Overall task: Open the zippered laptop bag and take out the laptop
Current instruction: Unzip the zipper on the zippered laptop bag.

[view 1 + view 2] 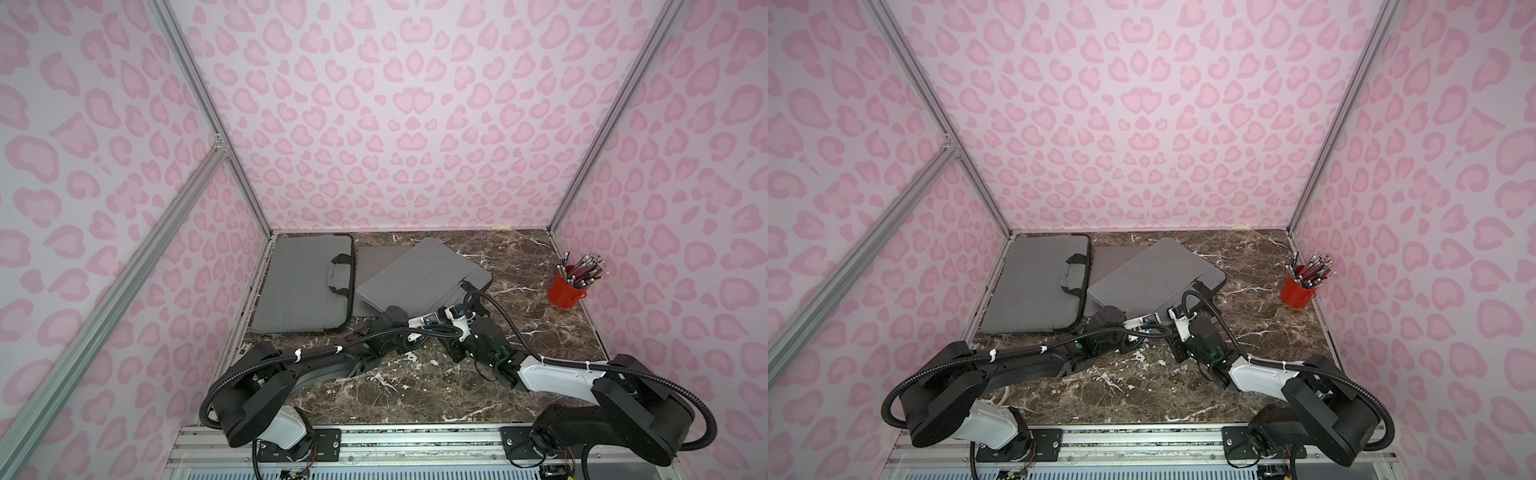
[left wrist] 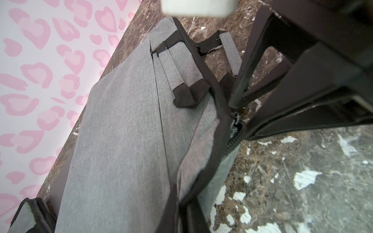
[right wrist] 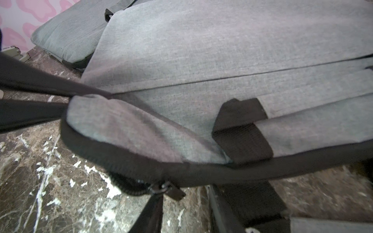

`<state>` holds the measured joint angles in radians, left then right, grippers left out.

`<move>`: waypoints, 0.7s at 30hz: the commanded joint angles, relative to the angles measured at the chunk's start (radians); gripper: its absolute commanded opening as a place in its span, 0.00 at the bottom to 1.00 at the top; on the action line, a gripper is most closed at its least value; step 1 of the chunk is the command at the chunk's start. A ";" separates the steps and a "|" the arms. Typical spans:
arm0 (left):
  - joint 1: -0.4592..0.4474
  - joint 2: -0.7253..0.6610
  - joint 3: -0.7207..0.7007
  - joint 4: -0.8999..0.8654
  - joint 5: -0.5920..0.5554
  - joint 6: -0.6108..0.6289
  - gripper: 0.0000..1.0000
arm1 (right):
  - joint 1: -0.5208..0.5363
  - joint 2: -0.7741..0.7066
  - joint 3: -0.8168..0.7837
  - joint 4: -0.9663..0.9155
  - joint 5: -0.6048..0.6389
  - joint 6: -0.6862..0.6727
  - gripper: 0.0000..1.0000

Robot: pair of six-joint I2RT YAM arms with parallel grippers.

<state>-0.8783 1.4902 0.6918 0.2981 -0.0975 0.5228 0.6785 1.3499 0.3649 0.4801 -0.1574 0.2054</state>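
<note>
The laptop bag [image 1: 419, 276] lies askew in the middle of the surface [image 1: 415, 386]. Its far side rests over a dark flat slab [image 1: 376, 257], and its zipped edge faces me. A second grey bag [image 1: 305, 282] sits flat just beside it, against the wall. A red cup of pencils [image 1: 565, 291] stands well apart on my right.

I judge the bag soft and padded. Its cloth puckers and lifts at the corner instead of holding its shape, so it will slide or fold if I tug it unanchored. I expect the laptop inside to be stiff, flat and fairly heavy, but I cannot see it. It is best drawn out by an edge once the mouth gapes. The zip pull [image 3: 173, 192] is small and dark, probably slick, and it is the only sensible hold for opening.

My left pincer [image 3: 69, 100] is closed tight on the bag's near corner, pinching the black edging and grey cloth to hold the bag down. My right pincer [image 3: 183, 193] stands part open with one finger on each side of the zip pull. I see a gap at both fingers, so it grips nothing yet. I cannot tell whether either finger grazes the tab.
</note>
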 commanded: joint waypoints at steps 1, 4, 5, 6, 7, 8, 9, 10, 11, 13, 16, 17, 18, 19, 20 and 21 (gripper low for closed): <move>0.001 -0.004 0.006 0.035 0.002 -0.019 0.02 | 0.000 0.022 0.013 0.055 0.007 -0.011 0.33; 0.000 0.002 0.008 0.037 0.004 -0.024 0.01 | 0.000 0.042 0.024 0.060 0.012 -0.010 0.25; 0.002 0.002 0.005 0.039 0.003 -0.024 0.01 | 0.000 0.047 0.027 0.061 0.013 -0.009 0.22; 0.002 0.002 0.006 0.038 0.002 -0.023 0.01 | 0.001 0.050 0.028 0.059 0.016 -0.009 0.19; 0.001 0.002 0.006 0.040 -0.001 -0.024 0.01 | 0.001 0.051 0.028 0.059 0.017 -0.008 0.15; 0.001 0.002 0.004 0.042 -0.003 -0.023 0.01 | 0.001 0.052 0.028 0.057 0.021 -0.008 0.12; 0.001 0.001 0.006 0.041 -0.004 -0.023 0.02 | 0.002 0.051 0.028 0.055 0.028 -0.006 0.08; 0.002 0.001 0.004 0.042 -0.005 -0.022 0.01 | 0.002 0.051 0.026 0.052 0.034 -0.005 0.05; 0.002 -0.002 0.004 0.042 -0.004 -0.024 0.01 | 0.003 0.048 0.025 0.051 0.039 -0.004 0.03; 0.002 -0.003 0.004 0.042 -0.005 -0.024 0.01 | 0.003 0.043 0.018 0.049 0.048 -0.004 0.00; 0.001 0.002 0.004 0.043 -0.014 -0.023 0.01 | 0.007 0.036 0.019 0.029 0.065 -0.004 0.00; 0.001 0.004 0.004 0.043 -0.017 -0.022 0.02 | 0.010 0.031 0.018 0.019 0.073 -0.003 0.00; 0.002 0.005 0.004 0.045 -0.020 -0.022 0.01 | 0.012 0.026 0.017 0.009 0.080 -0.003 0.00; 0.002 0.007 0.002 0.049 -0.026 -0.023 0.01 | 0.013 0.018 0.014 -0.004 0.089 -0.002 0.00; 0.002 0.008 0.000 0.054 -0.035 -0.022 0.02 | 0.013 0.009 0.011 -0.018 0.102 0.000 0.00; 0.004 0.010 -0.001 0.059 -0.043 -0.020 0.01 | 0.015 -0.002 0.007 -0.033 0.113 0.002 0.00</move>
<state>-0.8780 1.4952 0.6918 0.3016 -0.1024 0.5144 0.6918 1.3640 0.3824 0.4671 -0.1070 0.1967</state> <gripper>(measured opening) 0.091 0.048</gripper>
